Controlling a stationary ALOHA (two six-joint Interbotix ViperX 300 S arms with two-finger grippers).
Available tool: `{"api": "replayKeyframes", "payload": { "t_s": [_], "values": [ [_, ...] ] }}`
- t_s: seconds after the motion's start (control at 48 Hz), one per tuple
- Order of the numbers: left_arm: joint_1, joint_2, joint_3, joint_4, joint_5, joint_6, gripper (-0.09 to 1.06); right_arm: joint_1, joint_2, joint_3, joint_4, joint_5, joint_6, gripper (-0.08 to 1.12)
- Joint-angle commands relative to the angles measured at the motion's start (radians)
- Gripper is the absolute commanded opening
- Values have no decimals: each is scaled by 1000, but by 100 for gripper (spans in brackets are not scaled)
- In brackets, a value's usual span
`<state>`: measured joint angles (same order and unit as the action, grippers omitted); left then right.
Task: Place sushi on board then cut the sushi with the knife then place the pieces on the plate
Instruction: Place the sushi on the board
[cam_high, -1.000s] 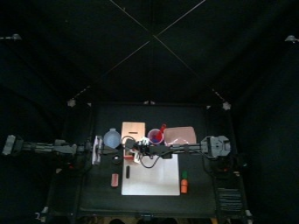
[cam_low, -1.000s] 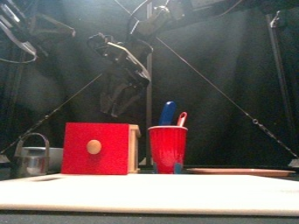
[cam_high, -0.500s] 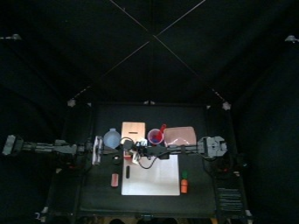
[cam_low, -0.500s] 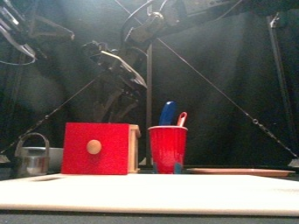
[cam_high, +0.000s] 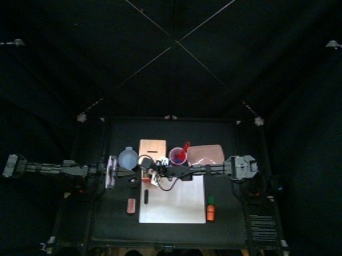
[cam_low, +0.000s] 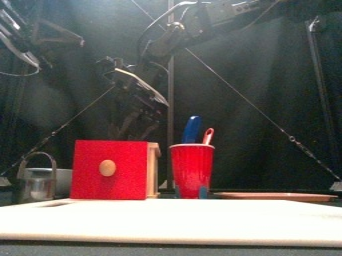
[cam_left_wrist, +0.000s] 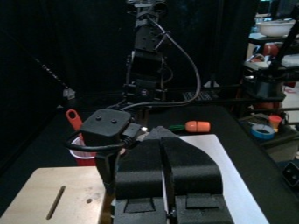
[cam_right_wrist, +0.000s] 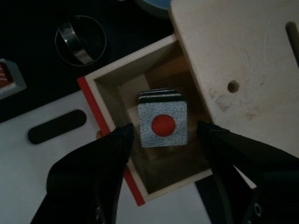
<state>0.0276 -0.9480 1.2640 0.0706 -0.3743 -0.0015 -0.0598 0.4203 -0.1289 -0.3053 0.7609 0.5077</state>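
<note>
The right hand (cam_right_wrist: 166, 131), spread wide and empty, straddles the sushi (cam_right_wrist: 163, 124) in the drawer (cam_right_wrist: 124, 83); the roll is probably light and separable, so pinch its flat sides.

**Two black arms, blocky and cabled**

The left arm (cam_high: 54, 168) and right arm (cam_high: 249, 166) are chains of blocky black links, their tops glinting grey under the lamp. Thin black cables (cam_left_wrist: 184, 61) loop along the right arm. The left gripper (cam_left_wrist: 165, 140) has broad matte black jaws with squared recesses near the base. The right gripper (cam_right_wrist: 170, 131) has smooth, rounded black ones.
</note>
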Motion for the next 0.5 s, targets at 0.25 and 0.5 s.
{"api": "replayKeyframes", "payload": {
  "t_s": [0.25,0.5],
  "values": [
    [3,3,-12,-2,-17,5,7,-12,-15,-11,-11,-3,21,91],
    [3,3,-11,-2,-17,3,7,-15,3,-21,-11,-3,23,82]
  ]
}}
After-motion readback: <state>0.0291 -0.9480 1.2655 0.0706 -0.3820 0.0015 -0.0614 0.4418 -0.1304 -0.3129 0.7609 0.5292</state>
